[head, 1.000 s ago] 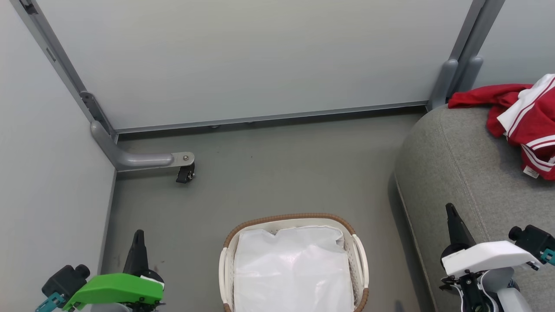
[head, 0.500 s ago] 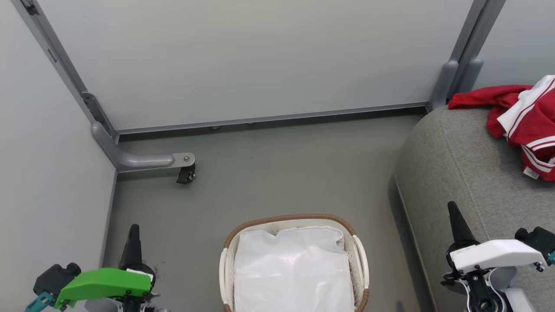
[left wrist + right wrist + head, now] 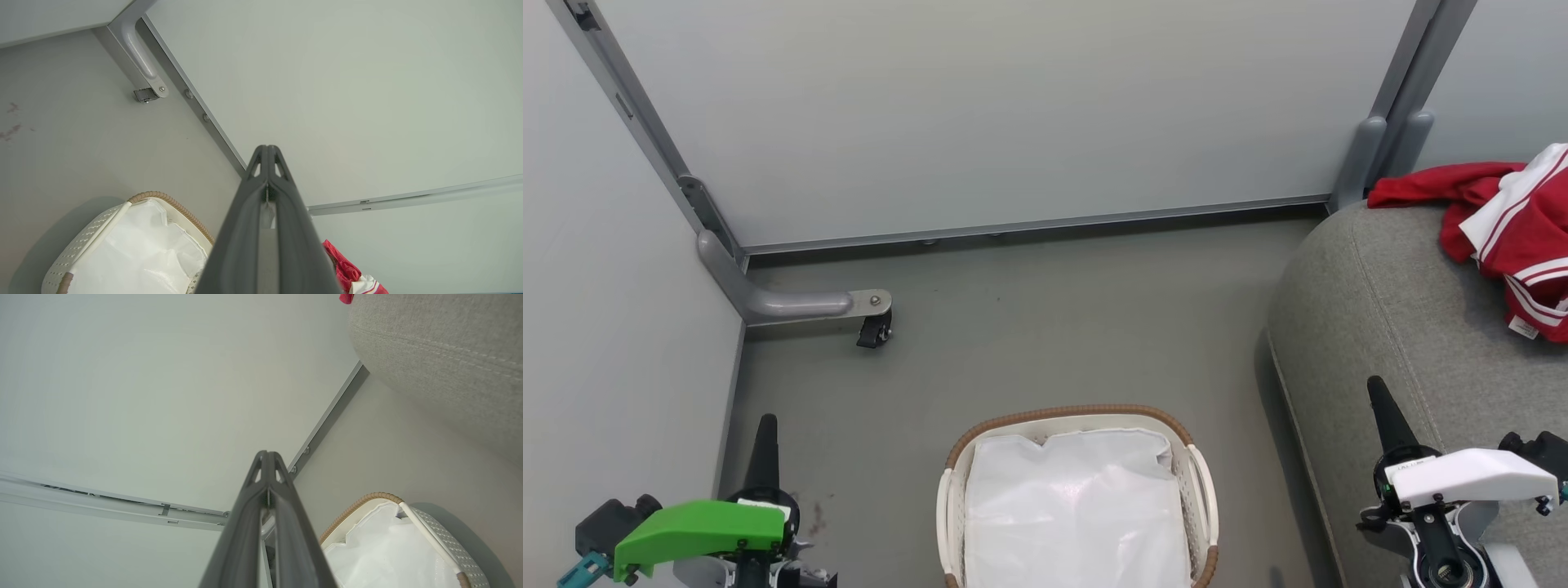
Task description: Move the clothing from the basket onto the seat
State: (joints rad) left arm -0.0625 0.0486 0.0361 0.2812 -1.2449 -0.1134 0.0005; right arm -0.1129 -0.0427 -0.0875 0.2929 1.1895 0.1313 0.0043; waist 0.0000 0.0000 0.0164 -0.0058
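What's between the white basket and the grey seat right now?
Bare grey floor separates the small white brown-rimmed plastic basket from the large grey fabric seat, seen in head view.

pale grey partition walls (image 3: pixel 980 106) meet a dull grey floor (image 3: pixel 1045 318).

The oval white laundry basket (image 3: pixel 948 500), rimmed in brown weave, stands upright on the floor at the near centre, its white liner (image 3: pixel 1074 506) crumpled inside. To its right, a little apart, is the big grey upholstered seat (image 3: pixel 1380 310) with a rounded edge and a seam line. At the seat's far right lies a plain red garment (image 3: pixel 1437 186), rumpled. A red jersey (image 3: pixel 1531 245) with white, red-striped sleeves is bunched partly over it.
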